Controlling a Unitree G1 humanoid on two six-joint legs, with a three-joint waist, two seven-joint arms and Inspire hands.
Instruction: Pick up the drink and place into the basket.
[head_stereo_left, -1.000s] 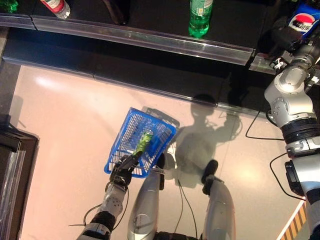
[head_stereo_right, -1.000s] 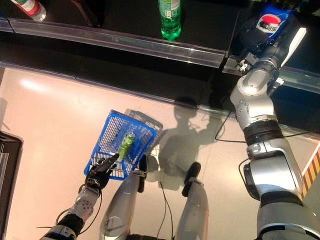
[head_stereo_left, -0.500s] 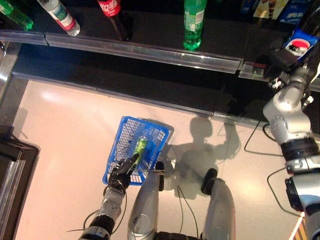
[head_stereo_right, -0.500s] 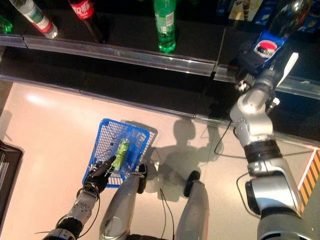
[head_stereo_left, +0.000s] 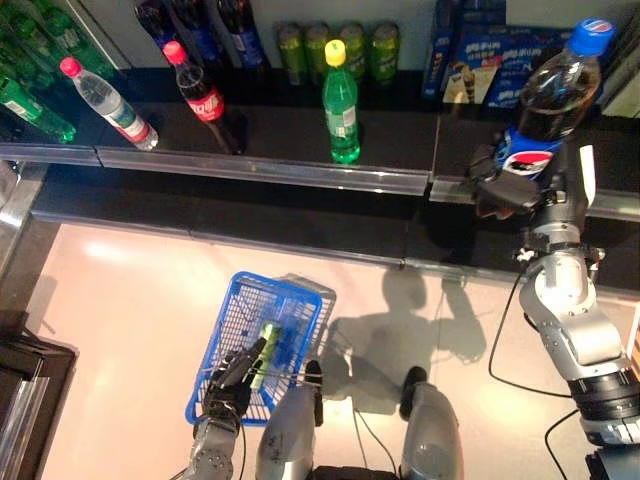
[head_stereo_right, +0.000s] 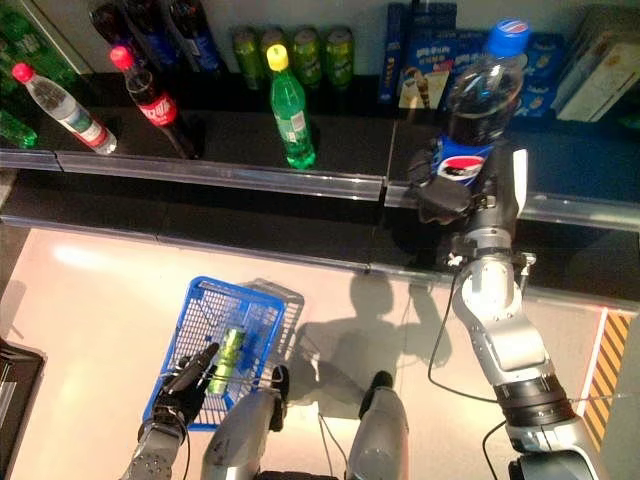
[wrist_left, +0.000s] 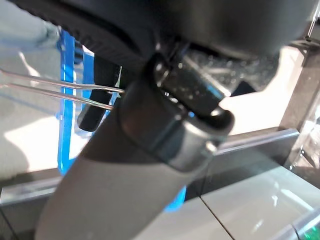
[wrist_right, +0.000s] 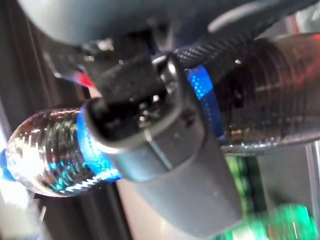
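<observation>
A: Dark cola in a blue-capped bottle (head_stereo_right: 470, 105) is the drink in hand. The right hand (head_stereo_right: 447, 190) has its fingers curled round the label band, at the front edge of the black shelf (head_stereo_left: 400, 160).

B: Basket position?

A: The blue wire basket (head_stereo_left: 235, 330) hangs low on the left. The left hand (head_stereo_left: 232, 375) has its fingers closed round the basket's wire handle. One green can (head_stereo_right: 229, 358) lies inside.

B: Failure modes?

A: The grip sits around the middle of a tall bottle, so the bottle could tip or slip out during the swing. The basket is well apart from the shelf, so a release short of it would likely put the bottle on the floor. Landing on the can, it might roll.

B: Count of remaining stock?

A: At the shelf's front edge: one green bottle with yellow cap (head_stereo_left: 341, 105), one red-capped cola bottle (head_stereo_left: 195, 95), one clear water bottle (head_stereo_left: 105, 100). At the back: four green cans (head_stereo_left: 338, 48). The rest is too cut off to count.
</observation>
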